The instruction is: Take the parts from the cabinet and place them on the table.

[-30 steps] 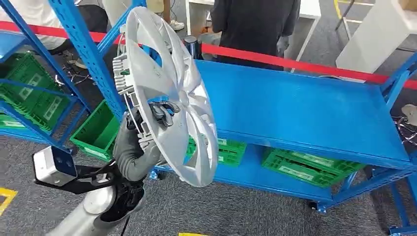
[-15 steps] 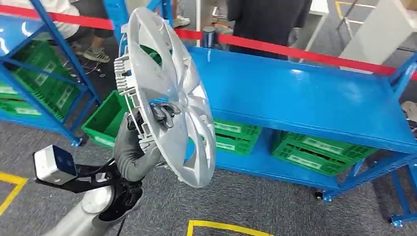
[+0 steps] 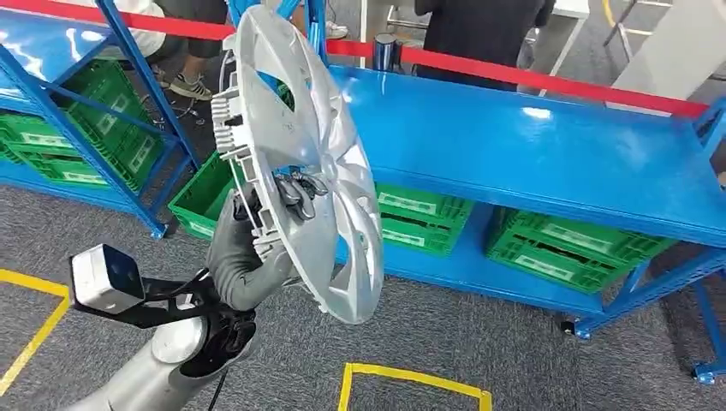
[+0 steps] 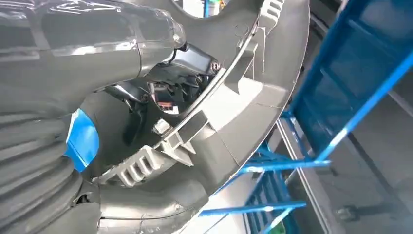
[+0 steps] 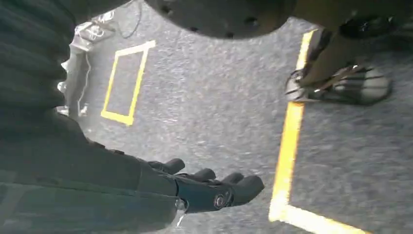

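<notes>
No legible text; white labels on green crates (image 3: 565,257) under blue table (image 3: 548,154) too blurred to read.

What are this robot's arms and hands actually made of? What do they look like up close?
The left arm is a smooth silver tube, with a dark collar near the wrist. A white box camera sits beside it on a black bracket. The left hand wears a grey ribbed rubbery cover, with a thick grey thumb and darker fingers. The right hand shows glossy black fingers with small round screws.
</notes>
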`<control>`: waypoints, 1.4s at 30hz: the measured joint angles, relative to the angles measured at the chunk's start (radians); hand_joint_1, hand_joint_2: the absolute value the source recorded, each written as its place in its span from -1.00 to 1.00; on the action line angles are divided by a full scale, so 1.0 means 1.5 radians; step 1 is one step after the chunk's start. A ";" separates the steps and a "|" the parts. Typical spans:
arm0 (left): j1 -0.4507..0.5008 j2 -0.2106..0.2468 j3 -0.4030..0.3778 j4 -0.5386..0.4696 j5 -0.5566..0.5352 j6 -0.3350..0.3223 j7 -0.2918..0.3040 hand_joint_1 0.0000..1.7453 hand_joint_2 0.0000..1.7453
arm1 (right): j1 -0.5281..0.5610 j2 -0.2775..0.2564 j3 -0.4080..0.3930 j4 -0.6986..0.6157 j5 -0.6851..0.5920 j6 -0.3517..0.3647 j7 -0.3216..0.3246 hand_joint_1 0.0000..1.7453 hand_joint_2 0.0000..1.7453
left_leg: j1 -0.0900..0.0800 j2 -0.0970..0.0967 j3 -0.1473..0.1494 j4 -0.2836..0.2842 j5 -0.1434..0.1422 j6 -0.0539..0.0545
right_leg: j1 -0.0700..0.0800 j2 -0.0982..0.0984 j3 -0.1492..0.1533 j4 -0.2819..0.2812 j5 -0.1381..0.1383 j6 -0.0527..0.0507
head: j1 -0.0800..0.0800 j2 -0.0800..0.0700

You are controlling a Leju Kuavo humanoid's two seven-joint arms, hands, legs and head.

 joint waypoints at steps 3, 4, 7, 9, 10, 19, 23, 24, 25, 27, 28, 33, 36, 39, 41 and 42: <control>-0.002 0.000 -0.001 0.005 0.000 -0.003 -0.003 1.00 1.00 | 0.000 0.001 0.000 0.000 -0.001 -0.004 -0.003 -1.00 1.00 | 0.009 0.001 -0.032 0.122 -0.098 -0.013 | -0.005 0.000 -0.027 0.002 0.019 0.005 | -0.002 0.000; -0.002 0.000 -0.001 0.007 0.002 -0.006 -0.005 1.00 1.00 | 0.000 0.001 0.000 0.000 -0.002 -0.005 -0.003 -1.00 1.00 | 0.012 0.002 -0.036 0.156 -0.104 -0.019 | -0.007 0.000 -0.038 0.005 0.026 0.008 | -0.002 0.000; -0.005 0.000 -0.005 0.014 0.003 -0.009 -0.011 1.00 1.00 | 0.000 0.001 0.000 0.000 -0.006 -0.009 -0.003 -1.00 1.00 | 0.023 0.007 0.024 0.104 -0.041 -0.038 | -0.020 0.000 -0.074 0.025 0.037 0.024 | -0.002 0.000; -0.013 0.000 -0.007 0.019 0.004 -0.012 -0.016 1.00 1.00 | -0.001 -0.003 -0.001 0.000 -0.007 -0.013 -0.006 -1.00 1.00 | 0.029 0.012 0.092 0.010 -0.061 -0.058 | -0.024 0.001 -0.102 0.052 0.037 0.035 | -0.006 0.000; -0.014 -0.001 -0.008 0.020 0.004 -0.014 -0.017 1.00 1.00 | -0.002 -0.005 -0.001 0.000 -0.008 -0.014 -0.007 -1.00 1.00 | 0.027 0.009 0.094 0.002 -0.062 -0.041 | -0.023 0.002 -0.109 0.066 0.036 0.039 | -0.011 0.000; -0.021 -0.008 -0.011 0.033 0.004 -0.019 -0.026 1.00 1.00 | -0.005 -0.008 -0.001 0.000 -0.011 -0.024 -0.019 -1.00 1.00 | 0.025 -0.004 0.052 0.004 -0.035 0.009 | -0.026 0.004 -0.173 0.260 -0.079 0.059 | 0.003 0.000; -0.021 -0.009 -0.012 0.036 0.004 -0.019 -0.030 1.00 1.00 | -0.007 -0.009 -0.001 0.000 -0.008 -0.024 -0.023 -1.00 1.00 | 0.015 -0.008 0.044 0.004 -0.025 0.011 | -0.017 0.006 -0.075 0.117 -0.013 0.030 | 0.005 0.000; -0.022 -0.010 -0.012 0.036 0.004 -0.019 -0.032 1.00 1.00 | -0.008 -0.014 -0.001 0.000 -0.007 -0.025 -0.025 -1.00 1.00 | 0.017 -0.007 0.043 0.003 -0.023 0.010 | -0.009 0.006 -0.051 0.070 -0.012 0.015 | 0.003 0.000; -0.022 -0.010 -0.012 0.036 0.004 -0.019 -0.034 1.00 1.00 | -0.010 -0.016 -0.001 -0.001 -0.006 -0.025 -0.027 -1.00 1.00 | 0.015 -0.007 0.041 0.002 -0.020 0.006 | -0.010 0.005 -0.045 0.060 -0.015 0.013 | 0.001 0.000; -0.021 -0.011 -0.012 0.036 0.004 -0.019 -0.037 1.00 1.00 | -0.014 -0.019 -0.002 -0.002 -0.005 -0.028 -0.035 -1.00 1.00 | 0.020 -0.004 0.038 -0.002 -0.015 -0.003 | -0.005 0.008 -0.047 0.056 -0.012 0.011 | 0.003 0.000; -0.020 -0.011 -0.012 0.036 0.003 -0.019 -0.038 1.00 1.00 | -0.015 -0.021 -0.002 -0.002 -0.004 -0.029 -0.037 -1.00 1.00 | 0.020 -0.004 0.041 -0.007 -0.012 -0.008 | -0.004 0.008 -0.046 0.048 -0.007 0.007 | 0.003 0.000; -0.011 -0.011 -0.011 0.036 -0.004 -0.015 -0.050 1.00 1.00 | -0.018 -0.022 -0.002 -0.002 0.003 -0.033 -0.041 -1.00 1.00 | 0.017 0.002 -0.020 0.127 -0.098 -0.018 | -0.011 0.005 -0.036 0.012 0.019 0.014 | -0.001 0.000; 0.000 -0.011 -0.011 0.036 -0.006 -0.013 -0.053 1.00 1.00 | -0.016 -0.022 -0.002 -0.002 0.004 -0.035 -0.053 -1.00 1.00 | 0.019 0.004 -0.019 0.137 -0.079 -0.025 | -0.011 0.006 -0.045 0.023 0.017 0.017 | -0.002 0.000; 0.002 -0.011 -0.009 0.036 -0.007 -0.011 -0.055 1.00 1.00 | -0.019 -0.022 -0.002 -0.004 0.012 -0.036 -0.064 -1.00 1.00 | 0.020 0.007 0.054 0.009 -0.039 -0.025 | -0.015 0.009 -0.058 0.049 0.005 0.031 | -0.001 0.000; 0.006 -0.010 -0.009 0.034 -0.007 -0.011 -0.056 1.00 1.00 | -0.021 -0.026 -0.002 -0.004 0.015 -0.040 -0.066 -1.00 1.00 | 0.017 0.005 0.049 0.006 -0.033 -0.006 | -0.011 0.010 -0.067 0.062 0.002 0.036 | 0.000 0.000; 0.009 -0.010 -0.008 0.033 -0.007 -0.008 -0.057 1.00 1.00 | -0.021 -0.026 -0.002 -0.004 0.016 -0.040 -0.067 -1.00 1.00 | 0.015 0.005 0.048 0.006 -0.032 -0.002 | -0.013 0.011 -0.067 0.060 0.005 0.039 | -0.001 0.000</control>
